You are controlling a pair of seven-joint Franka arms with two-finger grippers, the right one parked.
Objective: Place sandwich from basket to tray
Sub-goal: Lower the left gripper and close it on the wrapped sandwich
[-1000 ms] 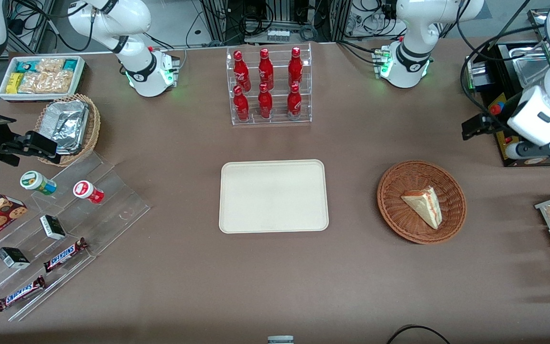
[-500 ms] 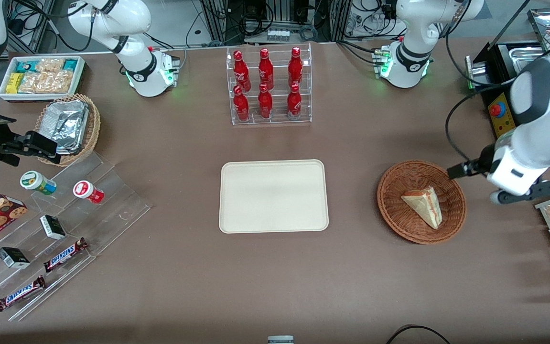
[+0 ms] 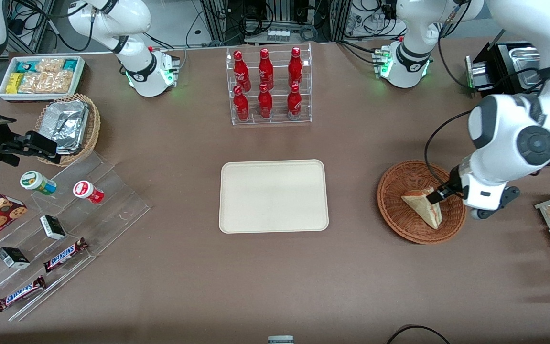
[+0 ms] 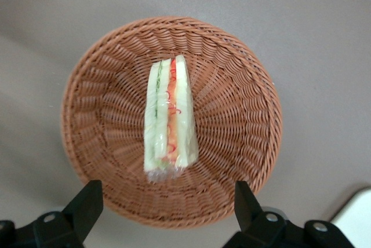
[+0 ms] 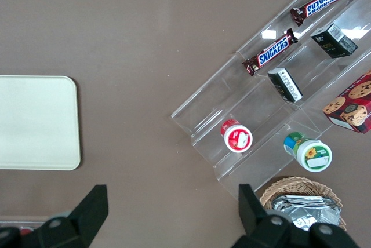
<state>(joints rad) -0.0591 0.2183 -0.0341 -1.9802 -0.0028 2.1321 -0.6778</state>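
Since a moment ago the working arm has been swinging in from the counter's edge, and its claw is now hanging over the basket, fingers spread wide and gripping nothing. The sandwich is lying in the basket, its long axis pointing between the fingers. The tray is sitting bare, well apart toward the parked arm.

A robotics lab staged as a snack shop: white arm bases bolted to a brown desk, cable tangles and equipment racks at its edge, with acrylic display stands of red bottles and chocolate bars
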